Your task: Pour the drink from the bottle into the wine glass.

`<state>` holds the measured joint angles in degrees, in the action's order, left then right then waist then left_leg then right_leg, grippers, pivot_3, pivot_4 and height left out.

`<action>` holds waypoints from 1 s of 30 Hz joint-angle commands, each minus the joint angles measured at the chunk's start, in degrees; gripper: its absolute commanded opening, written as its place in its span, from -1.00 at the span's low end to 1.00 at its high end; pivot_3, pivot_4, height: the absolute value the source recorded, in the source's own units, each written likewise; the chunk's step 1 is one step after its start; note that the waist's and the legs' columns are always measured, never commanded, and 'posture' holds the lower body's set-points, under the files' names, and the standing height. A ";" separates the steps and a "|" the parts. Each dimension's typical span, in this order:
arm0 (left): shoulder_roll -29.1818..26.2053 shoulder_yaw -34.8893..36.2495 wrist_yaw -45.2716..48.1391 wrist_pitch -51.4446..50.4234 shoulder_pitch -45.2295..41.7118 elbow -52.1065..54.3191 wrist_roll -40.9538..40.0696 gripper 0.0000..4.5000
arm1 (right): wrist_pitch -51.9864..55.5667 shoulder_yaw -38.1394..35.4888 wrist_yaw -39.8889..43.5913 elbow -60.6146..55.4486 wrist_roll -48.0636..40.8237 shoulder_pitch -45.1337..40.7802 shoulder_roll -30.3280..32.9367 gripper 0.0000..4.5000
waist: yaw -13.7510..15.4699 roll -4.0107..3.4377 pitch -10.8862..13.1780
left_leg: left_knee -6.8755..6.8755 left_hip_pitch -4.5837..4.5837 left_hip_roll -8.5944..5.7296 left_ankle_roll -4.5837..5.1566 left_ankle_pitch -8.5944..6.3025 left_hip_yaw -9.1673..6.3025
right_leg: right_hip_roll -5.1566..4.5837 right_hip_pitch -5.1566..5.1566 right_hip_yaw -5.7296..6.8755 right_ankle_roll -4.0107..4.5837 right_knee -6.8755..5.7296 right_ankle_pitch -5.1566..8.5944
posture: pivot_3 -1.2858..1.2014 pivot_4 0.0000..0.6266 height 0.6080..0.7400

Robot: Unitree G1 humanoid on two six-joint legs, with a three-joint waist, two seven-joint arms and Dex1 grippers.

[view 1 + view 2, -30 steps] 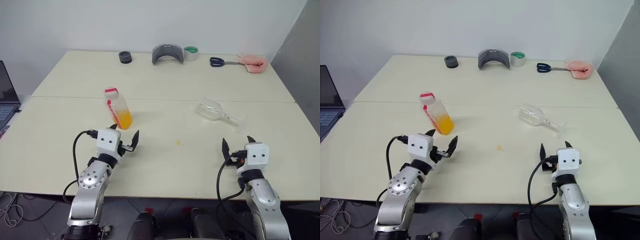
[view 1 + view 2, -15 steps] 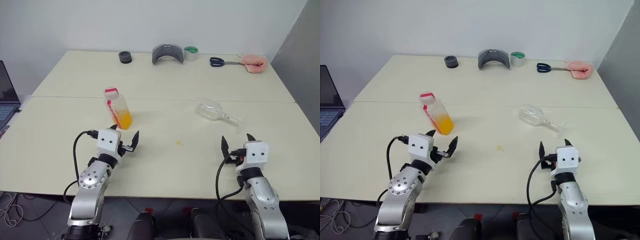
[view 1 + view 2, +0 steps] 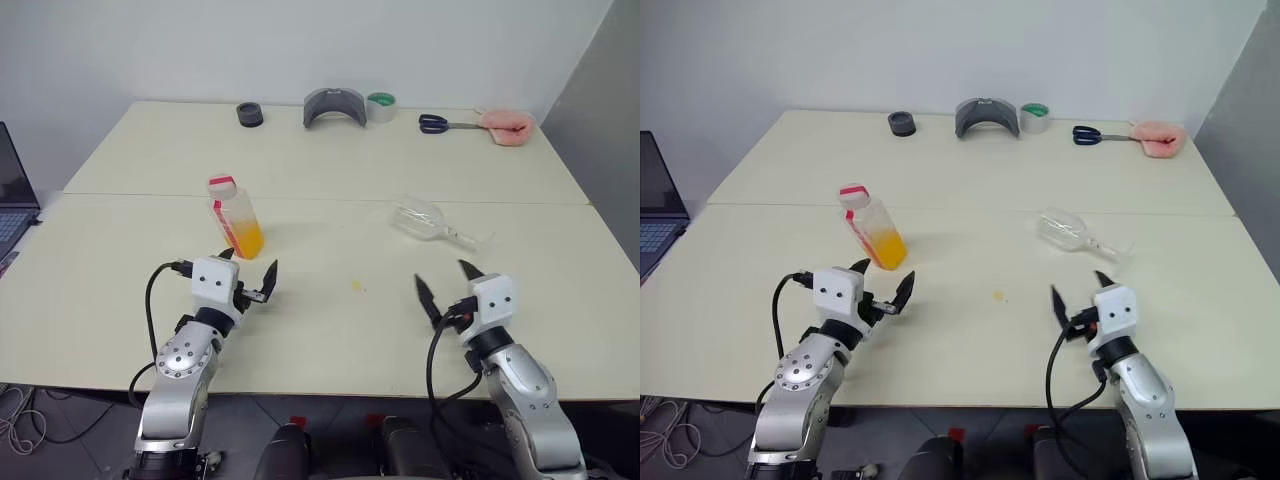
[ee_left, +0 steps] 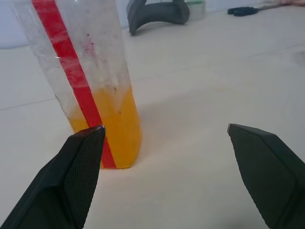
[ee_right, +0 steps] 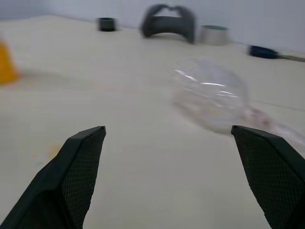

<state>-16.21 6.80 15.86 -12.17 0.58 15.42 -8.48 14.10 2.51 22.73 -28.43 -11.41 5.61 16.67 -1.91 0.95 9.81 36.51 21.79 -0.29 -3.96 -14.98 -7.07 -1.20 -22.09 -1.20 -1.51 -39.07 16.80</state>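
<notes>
The bottle (image 3: 233, 216) stands upright on the table at centre left, capped in white and pink-red, with orange-yellow drink (image 4: 114, 126) in its lower part and a red strip down one side. My left gripper (image 3: 248, 270) is open just in front of it, a short gap away, not touching. The wine glass (image 3: 425, 220) lies on its side at centre right, bowl toward the bottle, stem pointing right. My right gripper (image 3: 446, 283) is open, nearer the table's front edge than the glass, angled to the left. The glass bowl (image 5: 209, 98) lies ahead of its fingers.
Along the far edge sit a small black ring (image 3: 250, 113), a grey curved holder (image 3: 335, 105), a roll of green tape (image 3: 381, 105), scissors (image 3: 440, 124) and a pink cloth (image 3: 506, 125). A laptop (image 3: 12, 195) is at the left edge. A small yellow spot (image 3: 357, 286) marks the table centre.
My right gripper has swung to the left and slightly up, now pointing leftward toward the glass. The left gripper, bottle and glass have stayed put.
</notes>
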 commanded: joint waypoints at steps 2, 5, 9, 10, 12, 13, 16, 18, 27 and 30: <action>-0.62 3.70 -1.62 -0.48 0.14 1.25 -0.90 0.96 | 5.41 -0.73 7.31 -5.46 -8.17 -5.68 4.88 1.00 | 0.12 0.01 -0.01 | 0.02 0.00 0.00 0.00 0.00 -0.05 | 0.00 0.03 0.06 0.00 0.01 0.00 | 0.03 -0.52 1.00; -1.11 4.74 -1.00 -1.39 -0.75 0.62 -1.99 0.96 | 9.09 0.33 10.88 -5.90 -11.88 -9.12 7.66 1.00 | 0.17 0.02 -0.01 | 0.02 0.02 -0.02 0.00 0.00 -0.12 | 0.00 0.05 0.13 0.00 0.02 0.00 | 0.03 -0.52 1.00; -2.10 5.74 1.14 -2.55 -2.78 0.00 -4.26 0.96 | 13.27 1.05 16.34 -7.01 -16.90 -13.11 11.77 1.00 | 0.22 0.02 0.00 | 0.04 0.04 -0.04 0.00 0.00 -0.11 | -0.02 0.06 0.14 0.00 0.04 0.00 | 0.03 -0.52 1.00; -2.60 6.07 1.62 -2.87 -3.27 -0.39 -4.72 0.96 | 14.34 1.09 17.34 -7.48 -18.20 -14.19 12.66 1.00 | 0.21 0.02 0.00 | 0.04 0.04 -0.03 0.00 0.00 -0.12 | -0.01 0.06 0.15 0.00 0.04 0.00 | 0.03 -0.52 1.00; -3.66 6.59 2.43 -3.17 -4.27 -1.43 -5.31 0.96 | 15.89 1.33 18.96 -8.03 -20.06 -16.13 14.12 1.00 | 0.16 0.02 0.00 | 0.04 0.03 -0.03 0.00 0.00 -0.11 | 0.00 0.06 0.14 0.00 0.04 0.00 | 0.03 -0.52 1.00; -4.18 6.75 3.02 -3.38 -4.75 -1.91 -5.88 0.96 | 16.16 1.68 19.74 -8.20 -20.33 -16.95 14.78 1.00 | 0.11 0.02 0.00 | 0.04 0.03 -0.02 0.00 0.00 -0.12 | 0.00 0.06 0.15 0.00 0.04 0.00 | 0.03 -0.52 1.00; -5.57 7.10 4.52 -3.43 -6.06 -3.41 -6.73 0.96 | 15.66 2.92 20.61 -8.24 -19.59 -18.38 15.55 1.00 | 0.13 0.03 0.00 | 0.04 0.04 -0.02 0.00 0.00 -0.13 | 0.00 0.06 0.17 0.00 0.04 0.00 | 0.03 -0.52 1.00; -6.44 7.53 5.27 -3.18 -7.32 -4.99 -7.14 0.96 | 15.08 3.58 20.70 -7.85 -19.02 -18.98 15.24 1.00 | 0.19 0.03 0.00 | 0.04 0.04 -0.02 0.00 0.00 -0.14 | 0.00 0.06 0.18 0.00 0.04 0.00 | 0.03 -0.52 1.00; -8.71 7.00 7.85 -2.23 -13.35 -10.82 -7.11 0.96 | 11.61 5.97 20.72 -4.52 -15.00 -20.32 14.05 1.00 | 0.19 0.03 0.00 | 0.06 0.05 -0.03 -0.01 0.00 -0.15 | -0.01 0.05 0.19 0.00 0.04 0.00 | 0.03 -0.52 1.00; -8.53 6.68 8.07 -2.97 -15.70 -12.03 -7.35 0.96 | 11.95 6.28 20.41 -4.86 -14.69 -20.62 13.67 1.00 | 0.19 0.03 0.00 | 0.08 0.07 -0.02 -0.01 0.00 -0.17 | -0.01 0.05 0.19 0.00 0.04 0.00 | 0.03 -0.52 1.00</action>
<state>-23.92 13.35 23.44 -15.77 -13.74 2.44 -15.38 27.26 9.14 43.30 -32.12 -25.98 -14.26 30.67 -1.72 0.98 9.82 36.59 21.86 -0.31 -3.97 -14.98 -7.25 -1.21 -22.05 -1.00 -1.51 -39.03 16.80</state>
